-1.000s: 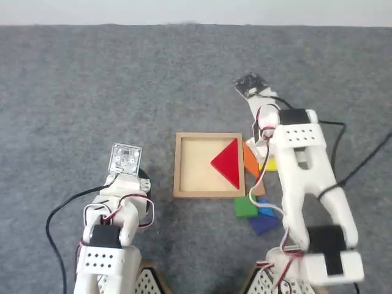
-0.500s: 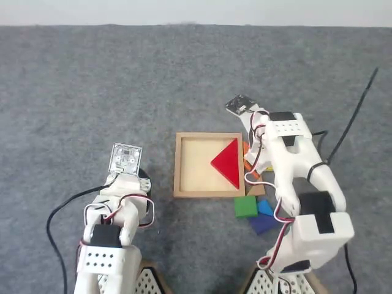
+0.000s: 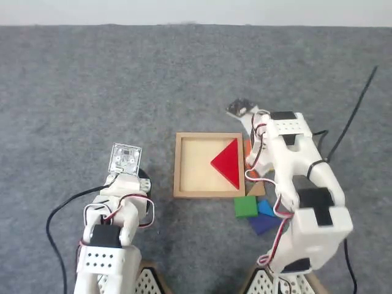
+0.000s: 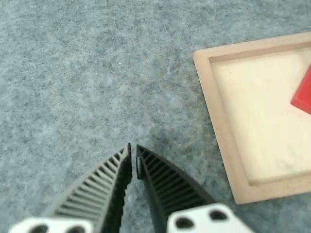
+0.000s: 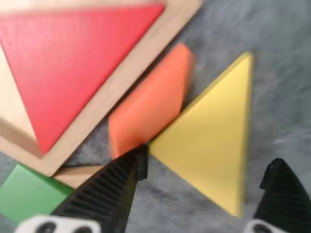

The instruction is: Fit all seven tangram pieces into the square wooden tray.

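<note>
The square wooden tray [image 3: 208, 195] lies mid-table with one large red triangle [image 3: 228, 162] in its right half. Just right of it, my right arm [image 3: 288, 147] hangs over the loose pieces. In the right wrist view, my right gripper [image 5: 206, 170] is open, its fingers straddling a yellow triangle [image 5: 214, 145]. An orange piece [image 5: 148, 109] lies between that triangle and the tray rim [image 5: 129, 73]. A green square [image 3: 245, 207] and blue pieces [image 3: 264, 215] sit by the tray's near right corner. My left gripper [image 4: 133, 148] is shut and empty over carpet, left of the tray [image 4: 212, 109].
Grey carpet [image 3: 122, 79] covers the table, with free room behind and left of the tray. A plain wooden piece [image 5: 80, 174] shows beside the green square [image 5: 24, 191]. The right arm's cables [image 3: 349, 131] trail off to the right.
The right arm has pulled back from its far reach and come down over the pieces beside the tray, hiding the yellow one in the high view. The left arm is unmoved.
</note>
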`<state>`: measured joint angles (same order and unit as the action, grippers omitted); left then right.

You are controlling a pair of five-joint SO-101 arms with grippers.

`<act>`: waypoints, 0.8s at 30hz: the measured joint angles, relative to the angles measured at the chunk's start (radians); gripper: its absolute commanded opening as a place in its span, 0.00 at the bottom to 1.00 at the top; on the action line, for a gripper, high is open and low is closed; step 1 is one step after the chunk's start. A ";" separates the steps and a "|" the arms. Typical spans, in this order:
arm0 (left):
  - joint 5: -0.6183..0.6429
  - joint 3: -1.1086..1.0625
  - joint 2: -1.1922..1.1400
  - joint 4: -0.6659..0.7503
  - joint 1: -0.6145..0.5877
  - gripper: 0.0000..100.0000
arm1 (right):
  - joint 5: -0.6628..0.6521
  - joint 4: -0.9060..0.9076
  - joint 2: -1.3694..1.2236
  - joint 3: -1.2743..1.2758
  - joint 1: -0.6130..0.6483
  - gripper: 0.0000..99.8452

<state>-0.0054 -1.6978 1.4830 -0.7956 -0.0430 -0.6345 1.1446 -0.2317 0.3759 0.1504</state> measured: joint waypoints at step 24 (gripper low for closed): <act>0.000 0.000 0.000 0.000 0.000 0.02 | 0.252 -0.043 -0.020 0.015 0.015 0.38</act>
<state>-0.0054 -1.6978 1.4830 -0.7956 -0.0430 -0.3828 1.1017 -0.2516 0.3913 0.1657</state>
